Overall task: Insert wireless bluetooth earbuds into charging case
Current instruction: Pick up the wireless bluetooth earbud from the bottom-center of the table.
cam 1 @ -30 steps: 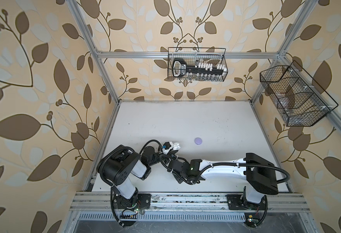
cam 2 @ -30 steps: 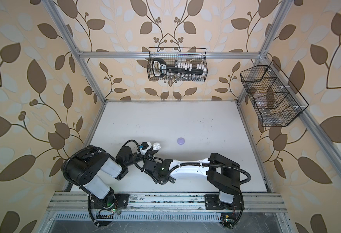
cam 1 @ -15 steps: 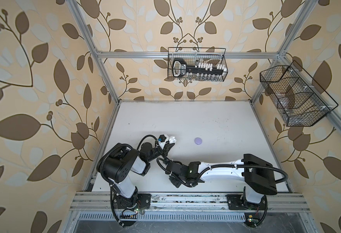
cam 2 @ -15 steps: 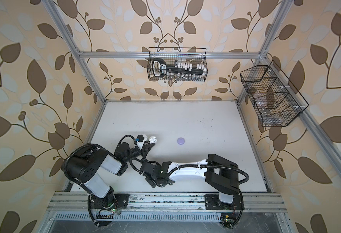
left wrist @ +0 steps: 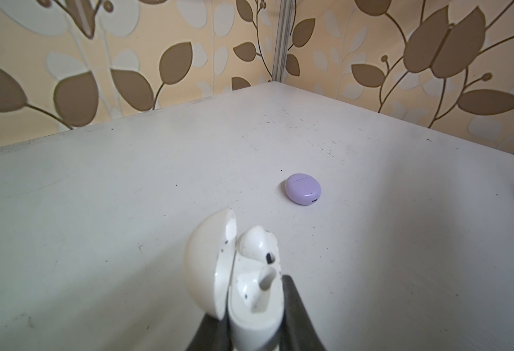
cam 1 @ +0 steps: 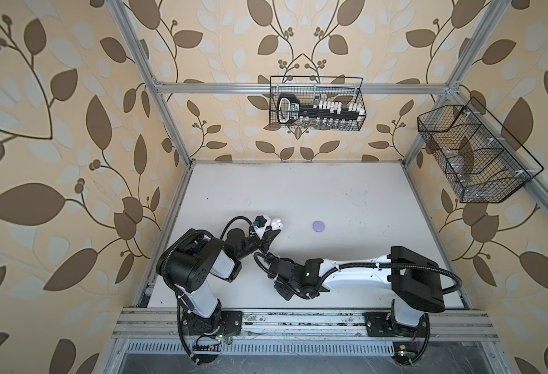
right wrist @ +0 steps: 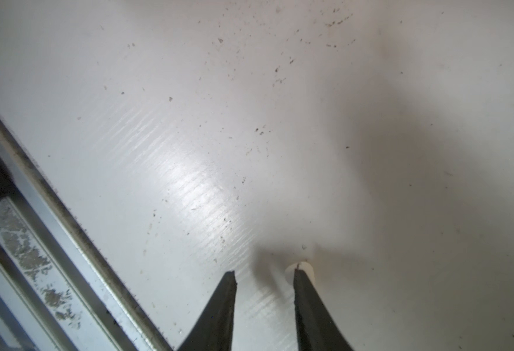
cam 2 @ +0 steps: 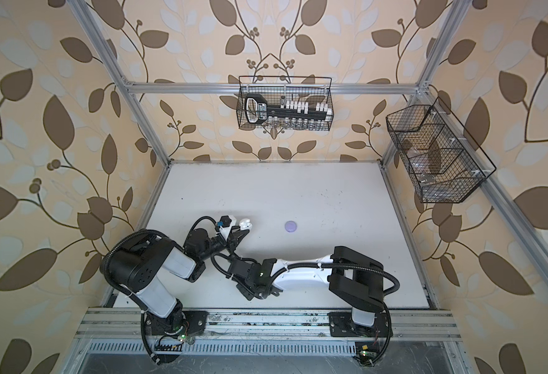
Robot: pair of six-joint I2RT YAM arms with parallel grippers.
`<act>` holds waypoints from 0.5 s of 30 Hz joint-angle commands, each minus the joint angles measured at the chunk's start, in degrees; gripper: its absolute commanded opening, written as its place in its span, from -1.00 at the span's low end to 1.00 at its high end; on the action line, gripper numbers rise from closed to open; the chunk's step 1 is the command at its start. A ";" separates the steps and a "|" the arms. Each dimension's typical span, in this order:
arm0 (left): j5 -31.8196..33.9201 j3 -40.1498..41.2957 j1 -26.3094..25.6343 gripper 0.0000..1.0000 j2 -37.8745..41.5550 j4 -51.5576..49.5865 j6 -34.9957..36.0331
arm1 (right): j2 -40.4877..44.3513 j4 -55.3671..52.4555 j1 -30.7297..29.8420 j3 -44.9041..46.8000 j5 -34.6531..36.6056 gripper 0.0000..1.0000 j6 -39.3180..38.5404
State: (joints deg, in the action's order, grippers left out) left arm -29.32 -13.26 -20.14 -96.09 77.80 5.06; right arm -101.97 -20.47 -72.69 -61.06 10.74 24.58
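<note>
My left gripper (left wrist: 249, 301) is shut on the base of a white charging case (left wrist: 252, 307) and holds it just above the table, lid open. One white earbud (left wrist: 258, 244) sits in its far slot; the near slot (left wrist: 266, 281) is empty. In both top views the case (cam 1: 277, 224) (cam 2: 246, 223) shows left of centre. A closed lavender case (left wrist: 303, 189) (cam 1: 318, 226) lies to its right. My right gripper (right wrist: 265, 273) (cam 1: 282, 293) is open low over the table by the front rail, with nothing between its fingers. A small white round piece (right wrist: 306, 267) peeks from behind one fingertip, mostly hidden.
The aluminium front rail (right wrist: 52, 228) runs close beside my right gripper. A wire basket (cam 1: 316, 103) with a black tool hangs on the back wall, and another wire basket (cam 1: 473, 155) hangs on the right wall. The two grippers lie close together near the front middle.
My right gripper has pulled away from the white case, towards the front rail, and its jaws have narrowed slightly. My left gripper has carried the case a little farther back.
</note>
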 commanded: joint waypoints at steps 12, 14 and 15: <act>-0.12 -1.51 1.50 -0.86 -0.37 3.59 -1.63 | -1.04 -0.78 0.89 1.86 1.57 -0.32 -1.81; -0.21 -1.51 1.51 -0.86 -0.33 3.63 -1.71 | -1.16 -0.76 0.87 2.25 1.80 -0.32 -1.64; -0.29 -1.51 1.53 -0.86 -0.33 3.62 -1.76 | -1.14 -0.56 0.96 2.56 1.74 -0.32 -1.59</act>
State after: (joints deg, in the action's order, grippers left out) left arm -29.36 -13.34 -19.38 -96.18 77.80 3.92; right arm -102.00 -20.47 -71.61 -60.03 11.79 23.70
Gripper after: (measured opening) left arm 0.224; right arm 0.342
